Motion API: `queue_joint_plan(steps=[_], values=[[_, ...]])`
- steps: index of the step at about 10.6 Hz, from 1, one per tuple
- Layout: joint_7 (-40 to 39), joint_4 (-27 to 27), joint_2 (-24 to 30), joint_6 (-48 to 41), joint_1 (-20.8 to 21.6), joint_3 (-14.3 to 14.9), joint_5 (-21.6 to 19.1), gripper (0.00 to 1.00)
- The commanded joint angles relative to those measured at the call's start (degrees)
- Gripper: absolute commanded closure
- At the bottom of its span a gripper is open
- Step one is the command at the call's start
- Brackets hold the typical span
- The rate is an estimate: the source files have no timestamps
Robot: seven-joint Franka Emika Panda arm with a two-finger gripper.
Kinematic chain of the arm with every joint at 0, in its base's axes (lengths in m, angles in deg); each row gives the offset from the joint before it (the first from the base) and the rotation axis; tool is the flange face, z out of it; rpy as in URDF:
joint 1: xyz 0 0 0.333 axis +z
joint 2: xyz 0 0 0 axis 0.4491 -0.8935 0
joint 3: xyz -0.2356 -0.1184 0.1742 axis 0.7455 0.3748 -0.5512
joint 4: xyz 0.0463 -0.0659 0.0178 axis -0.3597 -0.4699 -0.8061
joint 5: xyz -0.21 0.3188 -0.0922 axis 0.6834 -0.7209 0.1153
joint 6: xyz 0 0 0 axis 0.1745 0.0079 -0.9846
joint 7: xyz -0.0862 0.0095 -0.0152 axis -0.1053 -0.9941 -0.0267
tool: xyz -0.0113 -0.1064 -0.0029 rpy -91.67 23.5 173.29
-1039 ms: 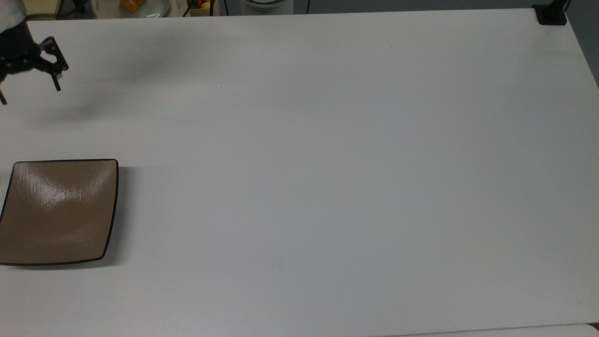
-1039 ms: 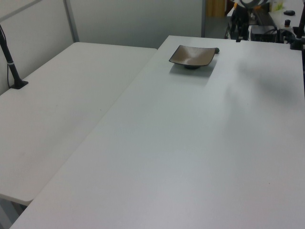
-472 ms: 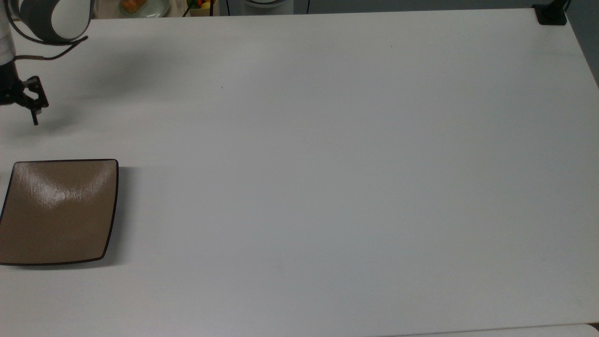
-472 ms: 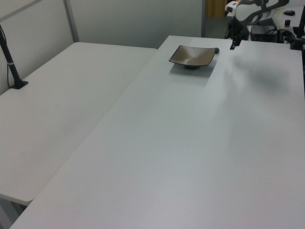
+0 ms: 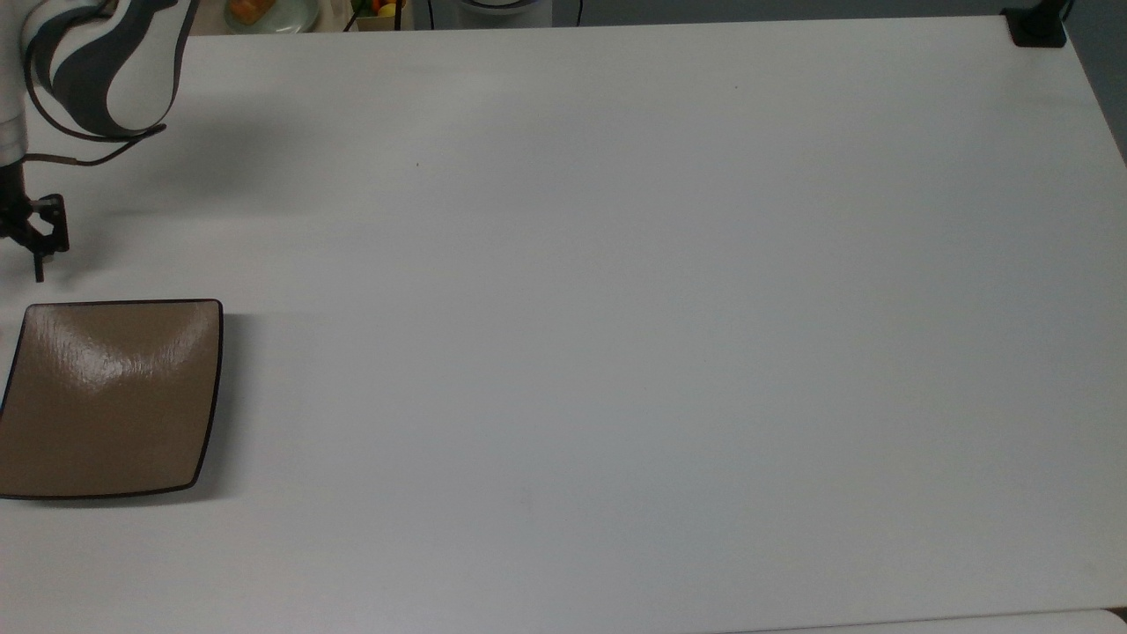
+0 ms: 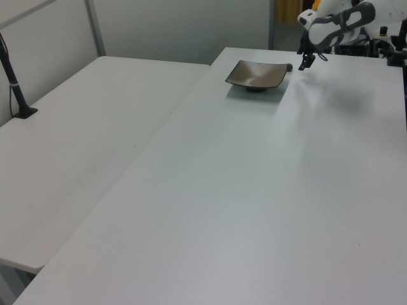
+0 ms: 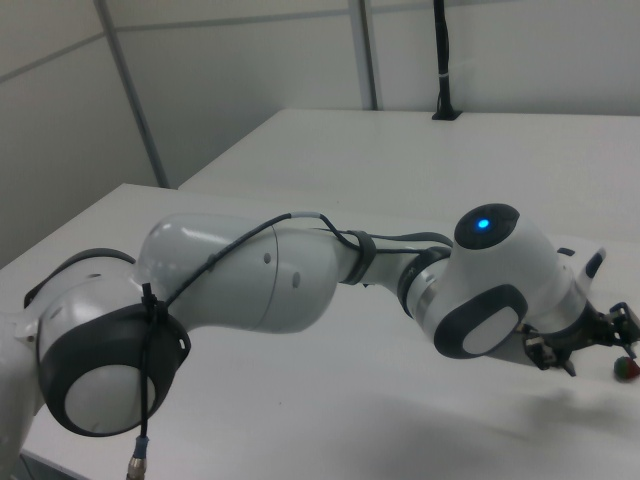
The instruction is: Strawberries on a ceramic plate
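The gripper (image 6: 305, 61) is seen lowered close to the white table (image 5: 616, 308), just beyond one edge of the ceramic plate (image 5: 110, 396), a placement judged to serve a pick-up. The strawberry (image 7: 625, 369) is found at the right view's right edge, on the table just beside the gripper and apart from it. Nothing is held; the fingers stand wide apart. The plate is recorded as bare, its glossy tan well holding nothing, so the transfer is judged not yet done
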State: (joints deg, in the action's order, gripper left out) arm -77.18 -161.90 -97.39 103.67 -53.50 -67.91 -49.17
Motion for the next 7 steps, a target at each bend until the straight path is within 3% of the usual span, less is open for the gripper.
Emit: queue_joint_plan(steps=[1, 7], values=[[3.14, 4.94, -4.51, 4.51, -0.17, 0.35, -0.95, 0.14], [3.94, 6.53, -7.41, 9.09, -1.04, -0.80, -1.30, 0.21]])
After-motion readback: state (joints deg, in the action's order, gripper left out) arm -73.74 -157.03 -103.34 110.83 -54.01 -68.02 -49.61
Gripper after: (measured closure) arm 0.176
